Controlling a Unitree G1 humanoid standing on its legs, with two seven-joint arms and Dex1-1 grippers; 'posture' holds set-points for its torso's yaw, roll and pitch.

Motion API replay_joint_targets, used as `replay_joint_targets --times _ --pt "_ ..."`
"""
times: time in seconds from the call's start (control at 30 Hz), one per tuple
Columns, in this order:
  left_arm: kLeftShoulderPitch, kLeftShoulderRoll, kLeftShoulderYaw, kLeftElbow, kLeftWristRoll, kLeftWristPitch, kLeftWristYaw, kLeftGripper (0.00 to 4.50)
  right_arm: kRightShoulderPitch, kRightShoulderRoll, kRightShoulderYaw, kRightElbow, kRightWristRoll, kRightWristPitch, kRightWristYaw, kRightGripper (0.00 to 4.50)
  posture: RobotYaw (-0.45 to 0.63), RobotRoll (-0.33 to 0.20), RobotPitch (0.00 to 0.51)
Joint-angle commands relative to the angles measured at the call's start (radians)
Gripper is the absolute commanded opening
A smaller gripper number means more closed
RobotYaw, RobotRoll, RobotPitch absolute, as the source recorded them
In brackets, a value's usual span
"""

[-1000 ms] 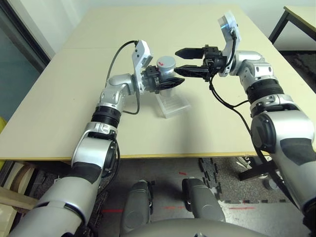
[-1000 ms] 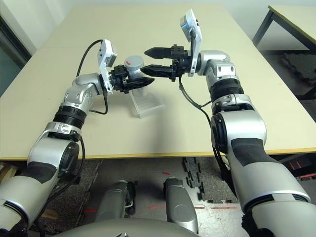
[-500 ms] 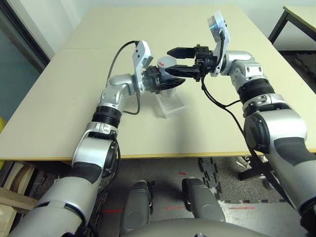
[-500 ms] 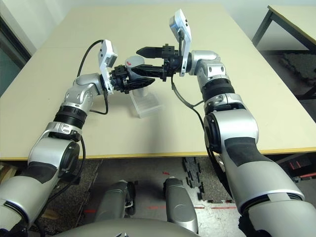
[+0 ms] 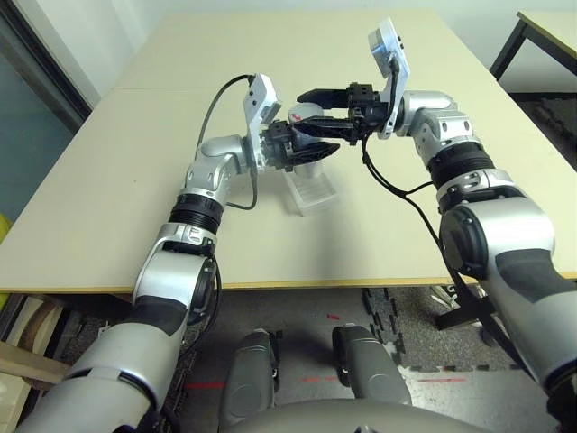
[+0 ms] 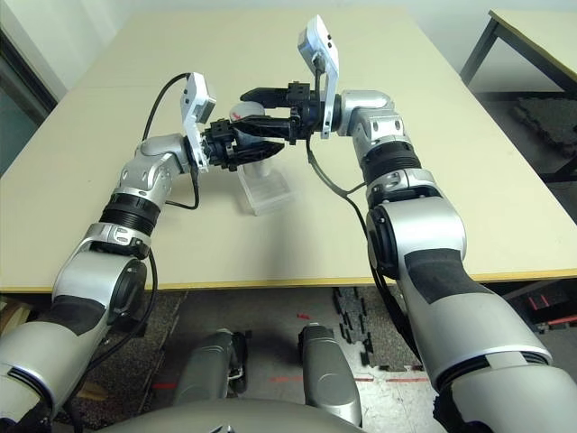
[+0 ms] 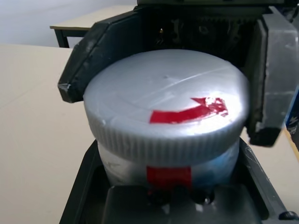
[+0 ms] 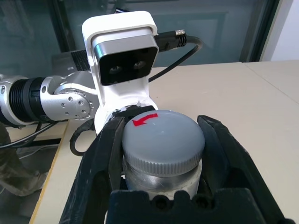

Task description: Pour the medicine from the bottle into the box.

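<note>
My left gripper [image 5: 290, 147] is shut on the body of the bottle [image 7: 164, 169], a small whitish cylinder with a red mark, and holds it above the table. The bottle's round grey cap [image 8: 163, 137] carries a red arrow. My right gripper [image 5: 306, 113] reaches in from the right, and its two black fingers [image 7: 91, 58] are shut against opposite sides of the cap. The box [image 5: 312, 187], a clear shallow tray, lies on the table just below the bottle. The medicine is hidden inside the capped bottle.
The beige table [image 5: 135, 198] stretches wide around the box. A second table [image 5: 550, 27] stands at the far right. Black cables hang from both wrists near the bottle.
My right gripper has moved left onto the bottle and closed its open fingers on the cap. The left gripper has kept the bottle still.
</note>
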Motion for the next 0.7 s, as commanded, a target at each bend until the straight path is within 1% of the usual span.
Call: replay_joint_targets --times 0.03,0.1,0.2,0.33,0.43,0.5,0.57,0.7 --pt "-0.006 -0.003 -0.012 -0.001 0.010 -0.001 -0.012 2.67 -0.005 -0.011 0.001 0.004 -0.002 -0.003 -0.009 2.59 -0.22 0.000 0.077" --pt "-0.006 -0.003 -0.012 0.000 0.010 -0.001 -0.012 2.67 -0.006 -0.010 -0.017 0.001 0.021 0.025 -0.006 2.59 -0.22 0.000 0.077" --pt "-0.004 -0.003 -0.011 -0.001 0.010 -0.001 -0.011 2.67 -0.018 -0.001 -0.086 -0.009 0.102 0.123 -0.015 2.59 -0.22 0.000 0.076" --pt "-0.004 -0.002 -0.009 0.001 0.009 -0.002 -0.008 2.67 -0.024 -0.002 -0.179 -0.041 0.205 0.254 -0.077 2.59 -0.22 0.000 0.076" --pt "0.000 0.000 -0.007 -0.002 0.008 -0.002 -0.005 2.67 -0.010 -0.010 -0.222 -0.072 0.248 0.308 -0.132 2.59 -0.22 0.000 0.072" --pt "0.002 0.003 -0.005 -0.004 0.007 -0.001 -0.002 2.67 0.008 -0.021 -0.235 -0.093 0.251 0.312 -0.192 2.59 -0.22 0.000 0.072" --pt "0.003 0.006 -0.001 -0.004 0.006 -0.001 0.002 2.67 0.036 -0.035 -0.218 -0.116 0.221 0.278 -0.243 2.59 -0.21 0.000 0.069" --pt "0.001 0.019 0.009 -0.002 0.006 -0.007 0.014 2.67 0.114 -0.066 -0.199 -0.156 0.163 0.224 -0.428 2.59 -0.21 0.000 0.067"
